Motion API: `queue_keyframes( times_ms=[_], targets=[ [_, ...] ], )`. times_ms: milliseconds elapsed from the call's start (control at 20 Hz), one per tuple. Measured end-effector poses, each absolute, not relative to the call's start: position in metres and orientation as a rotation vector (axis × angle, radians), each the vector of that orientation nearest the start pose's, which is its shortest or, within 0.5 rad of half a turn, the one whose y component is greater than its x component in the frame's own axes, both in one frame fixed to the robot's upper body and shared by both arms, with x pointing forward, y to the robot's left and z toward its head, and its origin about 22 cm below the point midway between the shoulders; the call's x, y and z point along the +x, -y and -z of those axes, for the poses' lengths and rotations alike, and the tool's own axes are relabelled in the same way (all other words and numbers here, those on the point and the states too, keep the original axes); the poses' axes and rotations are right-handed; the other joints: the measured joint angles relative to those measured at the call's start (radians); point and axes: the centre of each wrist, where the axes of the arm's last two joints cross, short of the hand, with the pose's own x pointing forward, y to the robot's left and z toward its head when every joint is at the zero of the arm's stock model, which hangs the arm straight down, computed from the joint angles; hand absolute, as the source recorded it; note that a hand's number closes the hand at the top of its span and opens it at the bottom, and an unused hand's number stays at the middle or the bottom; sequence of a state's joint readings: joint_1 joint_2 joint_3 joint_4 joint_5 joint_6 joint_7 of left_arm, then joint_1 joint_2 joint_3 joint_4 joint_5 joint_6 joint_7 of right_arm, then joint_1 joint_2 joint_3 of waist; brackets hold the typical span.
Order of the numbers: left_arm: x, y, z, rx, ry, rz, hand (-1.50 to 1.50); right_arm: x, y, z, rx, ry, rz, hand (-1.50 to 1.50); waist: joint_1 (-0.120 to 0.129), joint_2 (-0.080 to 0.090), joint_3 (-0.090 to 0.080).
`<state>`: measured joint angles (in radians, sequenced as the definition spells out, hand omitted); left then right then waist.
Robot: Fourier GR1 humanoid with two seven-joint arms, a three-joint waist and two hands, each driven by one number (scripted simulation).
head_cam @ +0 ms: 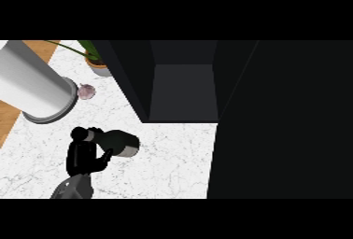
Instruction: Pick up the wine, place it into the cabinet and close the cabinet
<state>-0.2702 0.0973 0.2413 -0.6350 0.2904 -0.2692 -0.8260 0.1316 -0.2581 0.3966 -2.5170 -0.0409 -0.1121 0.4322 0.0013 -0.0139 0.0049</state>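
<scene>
At far left, a strip of brown wooden surface (8, 116) beside the white marble counter (172, 163). Over both, 1 big pale grey cylinder (34, 79), leaning from the upper left corner down to a darker rim on the marble.

Lower down, 1 grey forearm (72, 189) rising from the bottom edge, ending in the black left hand (81, 158). Fingers curled round the wine bottle (118, 142), 1 fingertip (107, 154) standing out against the marble under the bottle's body; dark on dark elsewhere, so the exact wrap hard to read.

Just right of the cylinder's rim, a small purplish garlic bulb (85, 91) on the marble. Above it, near the top edge, a potted plant (98, 66) with long green leaves, right beside the cabinet's left wall.

The bottle itself tilted well off upright, black-capped neck end toward the upper left above the hand, dark body and greyish base toward the right. Outside the cabinet, in front of and left of its opening, well apart from the garlic.

Next, the dark cabinet (183, 88), open, grey interior floor in sight. At far right, its black door (283, 121) swung out, covering the counter there.
</scene>
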Motion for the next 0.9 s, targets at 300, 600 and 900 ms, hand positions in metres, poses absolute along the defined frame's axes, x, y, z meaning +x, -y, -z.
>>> queue_keyframes(
  times_ms=[300,600,900],
  targets=[
    [0.246,-0.258,0.118,-0.265,1.79,-0.313,1.5,0.124,0.194,-0.179,0.238,1.876,-0.288,-1.5,0.006,0.001,-0.002],
    [0.244,-0.232,0.079,-0.313,1.798,-0.253,1.5,0.126,0.195,-0.18,0.231,1.882,-0.296,-1.5,0.004,0.001,-0.002],
    [0.256,-0.194,0.021,-0.311,1.821,-0.209,1.5,0.125,0.196,-0.178,0.239,1.88,-0.302,-1.5,-0.005,0.004,-0.003]
  ],
)
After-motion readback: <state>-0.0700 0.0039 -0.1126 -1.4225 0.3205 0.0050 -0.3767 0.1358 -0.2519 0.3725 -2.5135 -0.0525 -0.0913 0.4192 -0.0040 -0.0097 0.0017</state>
